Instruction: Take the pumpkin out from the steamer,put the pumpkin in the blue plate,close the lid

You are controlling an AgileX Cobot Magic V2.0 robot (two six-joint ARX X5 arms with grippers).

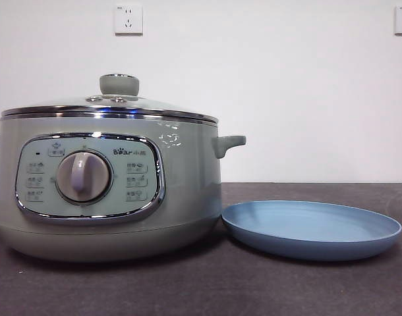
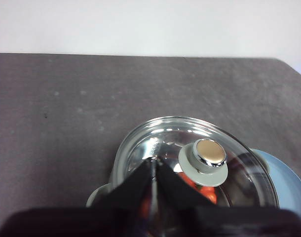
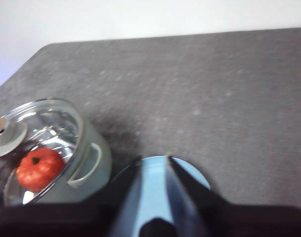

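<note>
Under the left gripper (image 2: 154, 165), whose fingers are pressing together, the lid (image 2: 190, 148) is sitting on the steamer (image 1: 109, 191), covering the pumpkin (image 3: 39, 168). Grab its knob straight. The right gripper (image 3: 153, 165), fingers spread, is waiting over the blue plate (image 1: 311, 228).

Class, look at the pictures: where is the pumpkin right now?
The pumpkin sits inside the steamer, seen through the closed glass lid in the right wrist view; the blue plate lies beside the steamer.

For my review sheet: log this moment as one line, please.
lid on steamer | pumpkin inside | blue plate empty | left gripper shut above lid | right gripper open above plate
</note>
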